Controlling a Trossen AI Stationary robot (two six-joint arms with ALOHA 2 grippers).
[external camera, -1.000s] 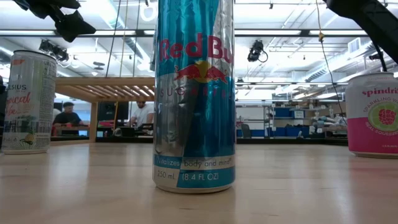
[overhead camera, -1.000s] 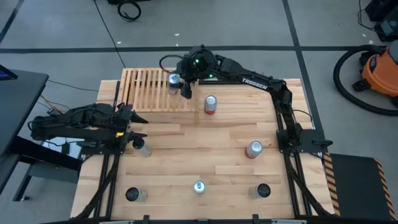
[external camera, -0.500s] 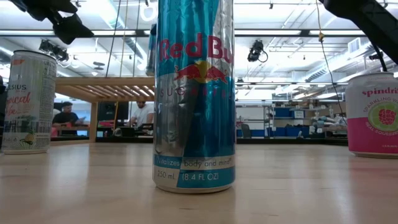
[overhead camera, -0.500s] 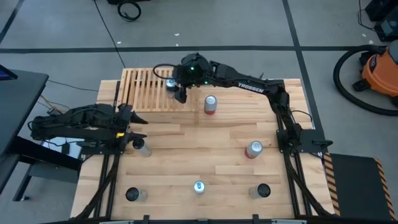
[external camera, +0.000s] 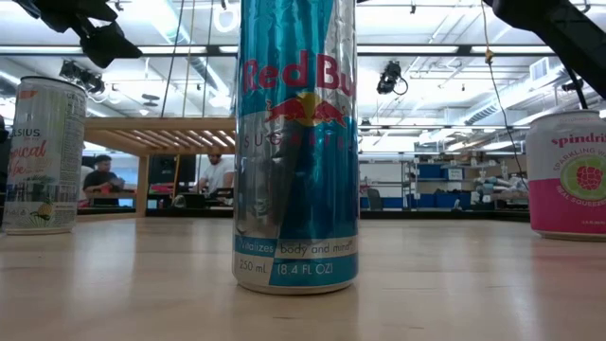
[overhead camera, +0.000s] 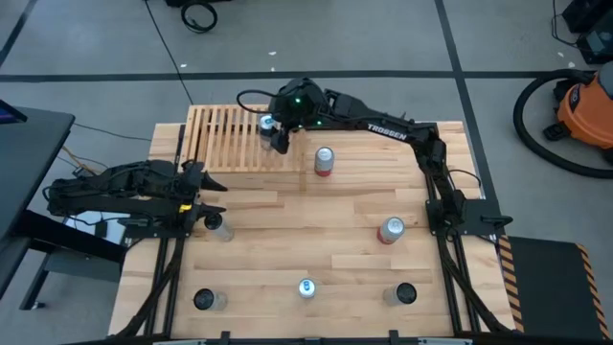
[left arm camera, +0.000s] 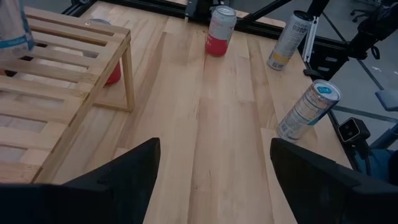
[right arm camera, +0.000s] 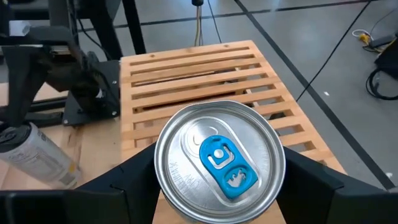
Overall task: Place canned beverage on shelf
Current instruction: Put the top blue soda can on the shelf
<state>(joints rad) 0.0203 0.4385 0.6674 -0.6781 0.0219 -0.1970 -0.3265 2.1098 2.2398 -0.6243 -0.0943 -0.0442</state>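
Note:
A silver can (right arm camera: 219, 163) with a blue tab stands upright between the fingers of my right gripper (overhead camera: 273, 132). It is over the right part of the shelf (overhead camera: 228, 136), a low rack of pale wood slats at the table's far edge. In the left wrist view the can (left arm camera: 13, 30) shows at the level of the shelf's slats (left arm camera: 59, 93); whether its base rests on them I cannot tell. My left gripper (left arm camera: 214, 180) waits open at the table's left edge, with nothing between its fingers. My right gripper has the can between its two fingers, one on each side of the can's wall just under the top rim (right arm camera: 159, 167). The fingers (right arm camera: 127, 186) come from the table's right side, slanting a little downward. The can stays upright, top up, over the shelf.
Other cans stand on the plank table: a red one (overhead camera: 324, 161) right of the shelf, one (overhead camera: 390, 230) at the right, one (overhead camera: 218, 227) by my left gripper, and three along the near edge (overhead camera: 306, 287). A tall blue can (external camera: 296, 142) fills the low view.
My right gripper has rolled at the wrist while staying over the shelf's right part. The can has stayed between its fingers.

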